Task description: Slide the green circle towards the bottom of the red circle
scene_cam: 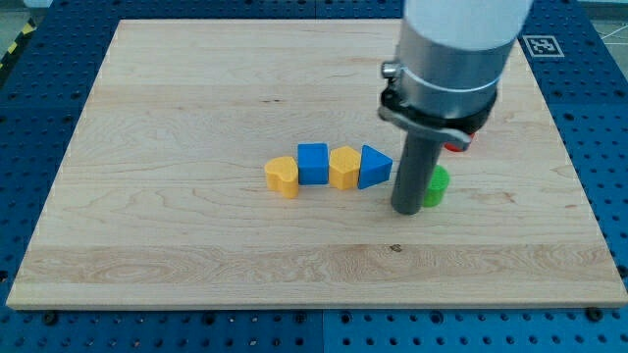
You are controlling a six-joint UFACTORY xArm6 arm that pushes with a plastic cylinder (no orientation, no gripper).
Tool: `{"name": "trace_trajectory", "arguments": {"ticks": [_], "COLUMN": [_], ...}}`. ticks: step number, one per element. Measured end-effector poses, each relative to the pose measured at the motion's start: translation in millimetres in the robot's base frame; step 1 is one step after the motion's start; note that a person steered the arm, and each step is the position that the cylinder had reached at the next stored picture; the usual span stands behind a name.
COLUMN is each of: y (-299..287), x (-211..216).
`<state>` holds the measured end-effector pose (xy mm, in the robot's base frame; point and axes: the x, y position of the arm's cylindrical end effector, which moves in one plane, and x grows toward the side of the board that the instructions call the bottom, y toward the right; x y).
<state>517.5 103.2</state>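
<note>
Four blocks are lined up left of my tip [407,209], apart from the green circle [437,185]; no claw is fitted.

Pale wooden desk [196,88] with fine grain, evenly lit, no hard shadows. Around it on all sides, blue perforated base [39,108] with regular holes. Far right, black-and-white marker tag [543,45]. Far left corner, strip of yellow-black hazard tape [18,41].
</note>
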Motion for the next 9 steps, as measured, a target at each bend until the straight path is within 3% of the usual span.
{"name": "trace_trajectory", "arguments": {"ticks": [3, 4, 5, 6, 9], "y": [24.1, 25.4, 71.6, 84.3, 69.1], "x": [-23.6, 20.9, 56.3, 28.9, 27.5]}}
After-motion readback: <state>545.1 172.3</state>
